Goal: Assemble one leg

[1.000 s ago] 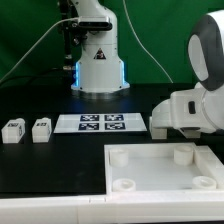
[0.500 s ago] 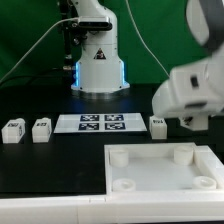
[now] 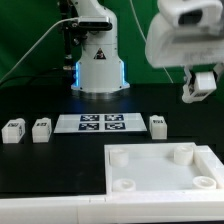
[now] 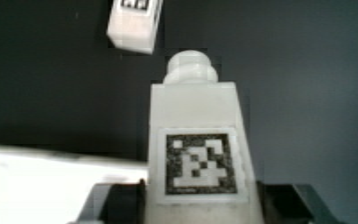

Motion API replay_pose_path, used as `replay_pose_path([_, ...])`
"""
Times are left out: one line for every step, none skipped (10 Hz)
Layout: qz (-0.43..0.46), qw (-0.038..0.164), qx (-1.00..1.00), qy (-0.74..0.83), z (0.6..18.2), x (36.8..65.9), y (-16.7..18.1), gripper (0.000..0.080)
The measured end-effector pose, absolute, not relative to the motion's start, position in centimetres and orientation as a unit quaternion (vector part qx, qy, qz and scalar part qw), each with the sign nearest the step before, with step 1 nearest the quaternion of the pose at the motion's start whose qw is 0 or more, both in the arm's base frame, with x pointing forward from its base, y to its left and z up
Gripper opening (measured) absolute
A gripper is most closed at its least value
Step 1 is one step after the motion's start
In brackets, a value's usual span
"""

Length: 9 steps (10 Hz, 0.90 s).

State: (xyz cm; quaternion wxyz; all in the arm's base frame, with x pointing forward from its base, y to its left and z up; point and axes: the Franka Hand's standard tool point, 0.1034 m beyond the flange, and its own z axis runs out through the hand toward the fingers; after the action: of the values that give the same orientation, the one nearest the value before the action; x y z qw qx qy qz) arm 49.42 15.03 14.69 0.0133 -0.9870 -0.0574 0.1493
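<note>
My gripper (image 3: 201, 88) is raised high at the exterior view's right and is shut on a leg (image 3: 204, 80), a small white block with a marker tag. In the wrist view the held leg (image 4: 197, 120) stands between the dark fingers (image 4: 123, 205), its tag facing the camera and its round peg pointing away from the gripper (image 4: 202, 206). Three other legs lie on the black table: two at the left (image 3: 12, 130) (image 3: 41, 128) and one right of the marker board (image 3: 158, 124), which also shows in the wrist view (image 4: 137, 22).
The marker board (image 3: 100, 122) lies mid-table. The big white square panel (image 3: 150, 172) with round corner sockets lies at the front right; its edge shows in the wrist view (image 4: 34, 168). The robot base (image 3: 98, 60) stands behind.
The arm has risen from low over the table's right side to high up, carrying a leg. The leg beside the marker board has come into view beneath it.
</note>
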Motion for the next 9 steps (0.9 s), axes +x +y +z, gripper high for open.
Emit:
replay_pose_path([0.110, 0.018, -0.992, -0.054, 15.6, 50.3, 15.0, 0.0294])
replay_pose_path([0.039, 0.027, -0.997, -0.055, 15.5, 51.1, 15.3, 0.0294])
replay_pose_path([-0.004, 0.031, -0.998, -0.055, 15.3, 50.6, 15.3, 0.0294])
replay_pose_path([-0.048, 0.037, -0.997, -0.054, 15.4, 50.9, 15.4, 0.0294])
replay_pose_path([-0.102, 0.045, -0.992, -0.054, 15.4, 51.2, 15.5, 0.0294])
replay_pose_path([-0.140, 0.052, -0.987, -0.054, 15.3, 51.2, 15.6, 0.0294])
replay_pose_path([-0.173, 0.051, -0.981, -0.068, 15.6, 51.5, 15.1, 0.0294])
replay_pose_path([-0.176, 0.039, -0.980, -0.080, 16.9, 53.5, 13.5, 0.0294])
replay_pose_path([-0.185, 0.031, -0.979, -0.084, 17.6, 56.0, 12.6, 0.0294])
